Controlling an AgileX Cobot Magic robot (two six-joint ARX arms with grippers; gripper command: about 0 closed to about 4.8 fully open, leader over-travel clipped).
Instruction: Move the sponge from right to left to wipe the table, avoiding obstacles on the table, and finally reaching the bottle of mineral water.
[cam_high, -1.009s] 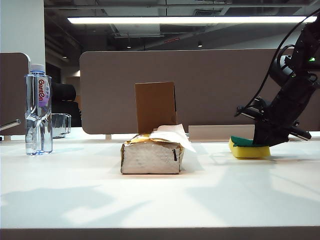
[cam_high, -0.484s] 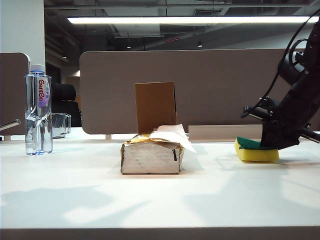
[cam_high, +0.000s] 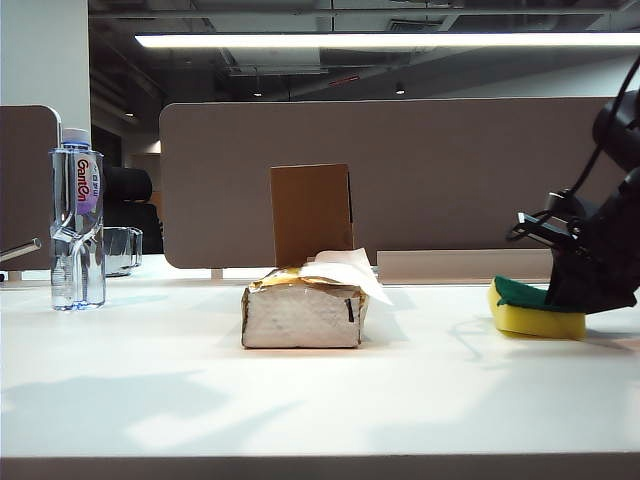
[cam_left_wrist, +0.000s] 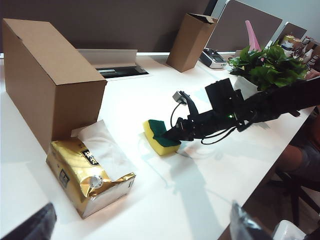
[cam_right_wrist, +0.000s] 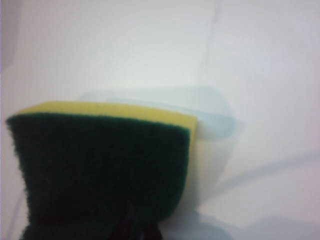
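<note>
The yellow sponge (cam_high: 533, 318) with its green top lies on the white table (cam_high: 320, 400) at the far right. My right gripper (cam_high: 580, 290) is shut, and its closed fingertips (cam_right_wrist: 135, 231) press down on the green layer (cam_right_wrist: 100, 165). The left wrist view shows the same contact on the sponge (cam_left_wrist: 159, 139). The silvery tissue pack (cam_high: 303, 315) sits mid-table with the brown box (cam_high: 311, 213) behind it. At the far left stands the water bottle (cam_high: 77, 220). My left gripper (cam_left_wrist: 140, 232) hangs open above the table, near the tissue pack (cam_left_wrist: 90, 172), with nothing between its fingers (cam_left_wrist: 35, 227).
A glass mug (cam_high: 122, 250) stands just behind the bottle. A grey partition (cam_high: 450, 180) runs along the back of the table. The left wrist view also shows a second cardboard box (cam_left_wrist: 192, 35) and a potted plant (cam_left_wrist: 267, 62) beyond the sponge.
My right gripper has slid to the right, away from the tissue pack, and the sponge has moved with it. The left arm has stayed still.
</note>
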